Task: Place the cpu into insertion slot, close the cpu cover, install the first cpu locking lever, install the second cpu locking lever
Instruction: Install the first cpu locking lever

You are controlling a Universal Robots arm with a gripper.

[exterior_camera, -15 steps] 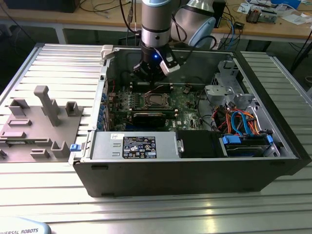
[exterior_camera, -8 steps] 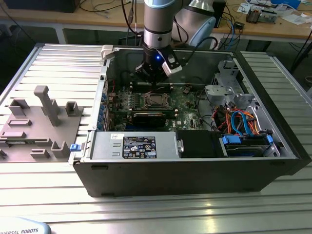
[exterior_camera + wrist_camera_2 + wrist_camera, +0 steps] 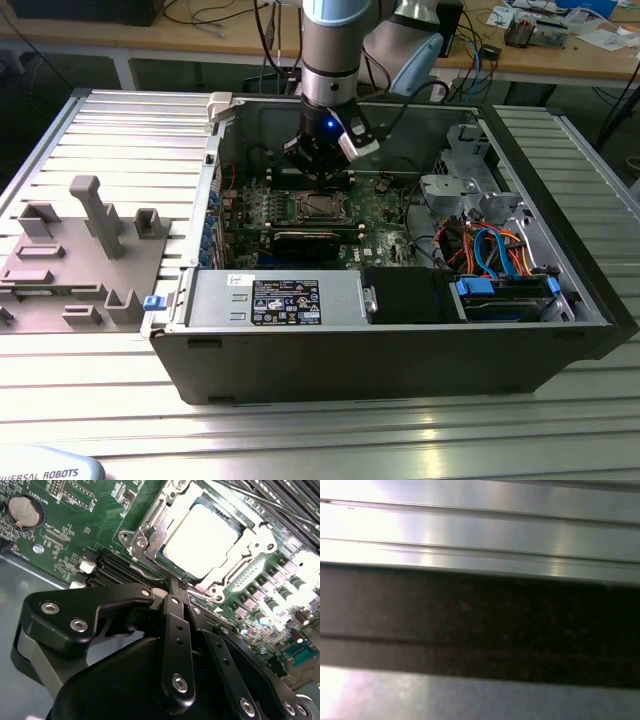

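Where the green circuit board [image 3: 75,540] spreads its fine print, we see the cpu [image 3: 200,540], a flat square with a matte silver-grey top, seated in the insertion slot [image 3: 150,527] under the thin shiny cpu cover [image 3: 240,570]. Our gripper [image 3: 175,587] sits just beside the cover's edge, its black fingers [image 3: 176,620] pressed together.

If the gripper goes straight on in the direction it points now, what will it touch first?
Most likely the metal edge of the cpu cover, which lies closed around the cpu. In the second wrist view the shut gripper points at that near edge, by a thin lever. Depth is unclear.
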